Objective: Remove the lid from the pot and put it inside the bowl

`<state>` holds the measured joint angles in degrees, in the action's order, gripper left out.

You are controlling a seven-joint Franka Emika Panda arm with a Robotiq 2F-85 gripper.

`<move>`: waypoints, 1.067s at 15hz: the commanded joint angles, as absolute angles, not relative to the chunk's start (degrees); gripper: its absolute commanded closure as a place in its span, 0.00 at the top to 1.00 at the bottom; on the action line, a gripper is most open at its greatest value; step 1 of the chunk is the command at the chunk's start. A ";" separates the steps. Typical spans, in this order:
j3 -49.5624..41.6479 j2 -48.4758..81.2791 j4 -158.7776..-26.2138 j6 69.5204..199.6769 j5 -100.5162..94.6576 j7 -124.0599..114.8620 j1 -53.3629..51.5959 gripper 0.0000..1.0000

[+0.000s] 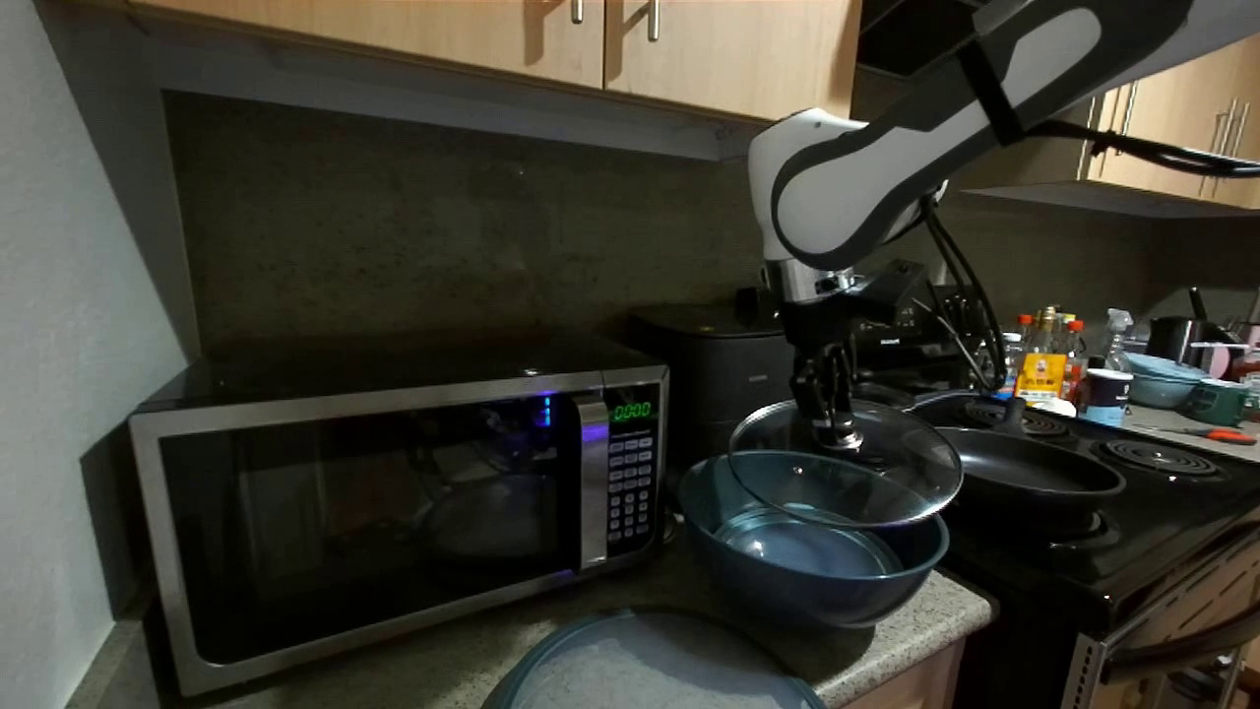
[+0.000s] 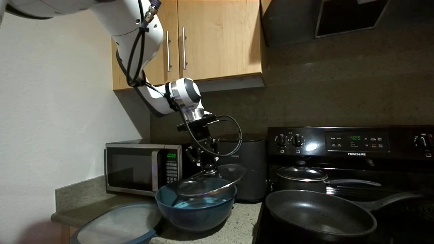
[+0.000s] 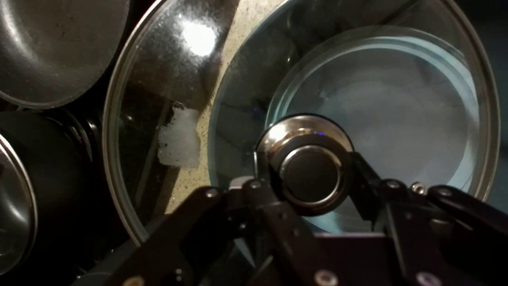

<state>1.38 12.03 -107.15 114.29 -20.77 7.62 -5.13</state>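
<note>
Wrist view: fingers (image 3: 364,186) clamp the lid (image 3: 289,91) by its knob (image 3: 311,174).
It tilts above the bowl (image 2: 195,216), for lowering inside, we judge.

I have the lid (image 1: 878,481) by its knob (image 3: 311,174), in the air over the bowl (image 2: 196,217) and well apart from the pot (image 2: 300,185). It is clear, shiny glass with a metal rim, and it hangs tilted; in the wrist view I see the bowl through it. I can't tell whether its low edge touches the bowl, which is blue, glossy inside, and upright on the tabletop (image 2: 244,218). The pot, dark and straight-sided, stands covered at the back of the stove (image 2: 400,223).
</note>
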 commanded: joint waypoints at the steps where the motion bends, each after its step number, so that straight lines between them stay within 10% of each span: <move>1: 2.16 8.76 -110.73 115.05 -21.00 10.33 -4.54 0.25; 2: 1.96 8.30 -111.17 116.42 -21.37 9.86 -4.34 0.25; 3: 2.11 11.95 -108.50 114.57 -20.80 8.42 -4.79 0.50; 6: 2.02 11.62 -108.84 115.30 -20.81 8.42 -4.72 0.50; 7: 2.02 11.54 -108.84 115.30 -20.81 8.42 -4.71 0.25; 16: 4.38 19.93 -104.16 108.74 -22.33 8.93 -8.22 0.25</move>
<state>4.13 18.58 -106.95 111.82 -21.03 8.45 -7.57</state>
